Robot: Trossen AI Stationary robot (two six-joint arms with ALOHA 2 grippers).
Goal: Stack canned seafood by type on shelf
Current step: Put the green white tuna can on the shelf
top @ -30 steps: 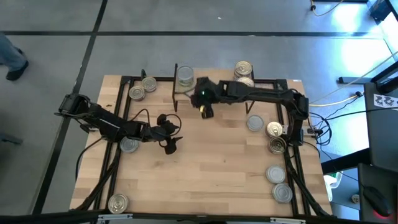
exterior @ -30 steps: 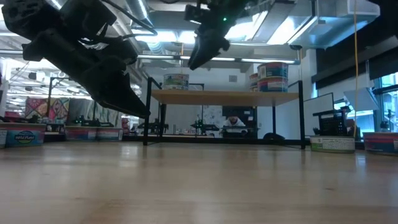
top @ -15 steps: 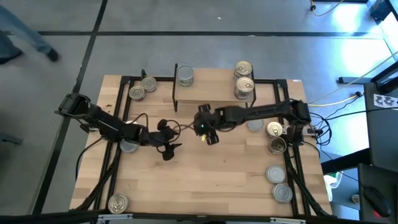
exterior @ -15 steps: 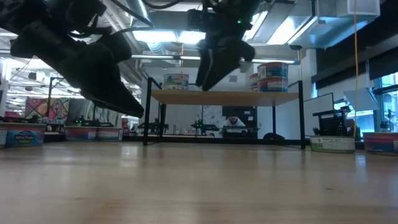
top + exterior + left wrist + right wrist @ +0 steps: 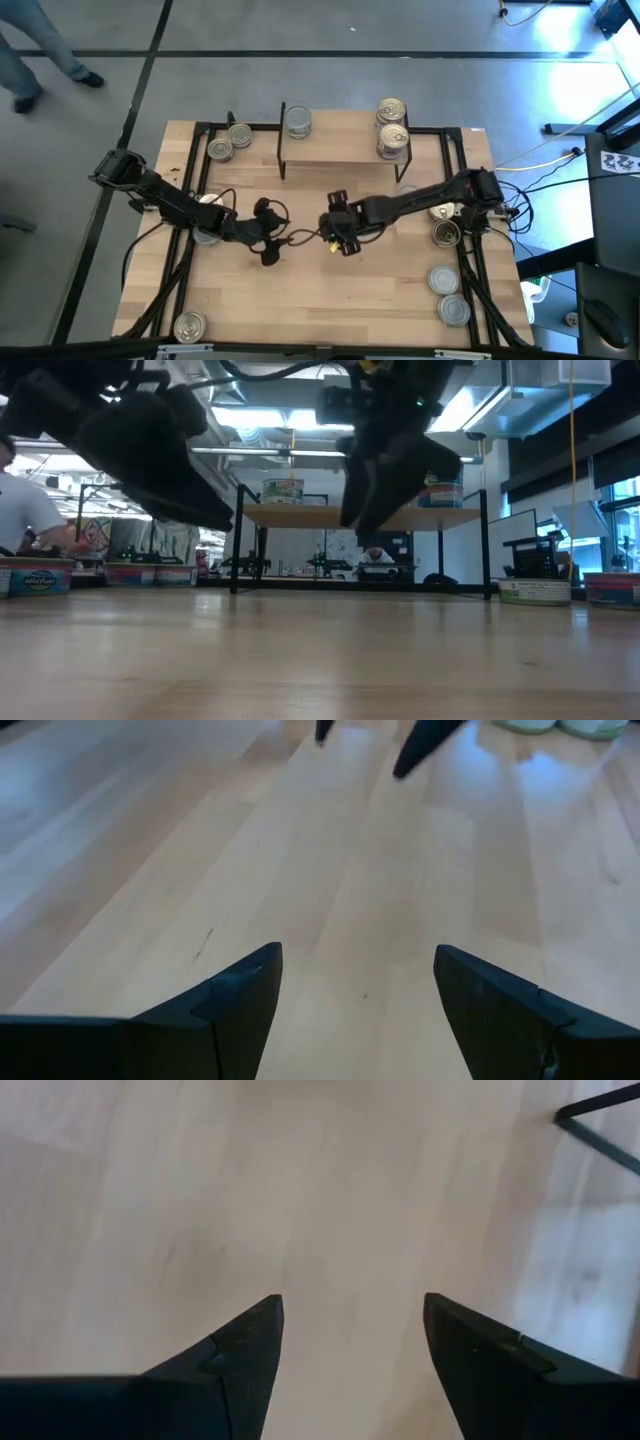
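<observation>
Large light-wood table top (image 5: pixel 340 300): carries both dark arms, the shelf and the loose tins.

Small rectangular light-wood shelf on thin black metal legs (image 5: pixel 340 150): stands at the far middle of the table. In the low view (image 5: pixel 360 516) its board sits raised on the legs, with tins on top.

Short round metal tins on the shelf: one silver-topped tin (image 5: pixel 298 121) at the left end; two stacks of tins at the right end, one (image 5: pixel 391 110) behind the other (image 5: pixel 392 142). In the low view the right end shows tins stacked (image 5: pixel 438 495).

Short round metal tins on the table:
- Two (image 5: pixel 230 143) at the far left, beside the shelf's left legs.
- One (image 5: pixel 207 232) partly under the left arm.
- One (image 5: pixel 189 326) at the near left corner.
- Two (image 5: pixel 445 224) at the right edge, close to the right arm's base.
- Two (image 5: pixel 449 295) near the near right corner.

Left gripper (image 5: pixel 268 240): hangs over bare wood left of the table's centre; fingers spread apart, nothing between them, as the left wrist view (image 5: pixel 350 1010) shows.

Right gripper (image 5: pixel 342 238): hangs over bare wood near the table's centre, just beside the left gripper, apart from it; fingers spread apart and empty in the right wrist view (image 5: pixel 350 1360).

A person (image 5: pixel 40 50) stands on the grey floor beyond the table's far left corner.
</observation>
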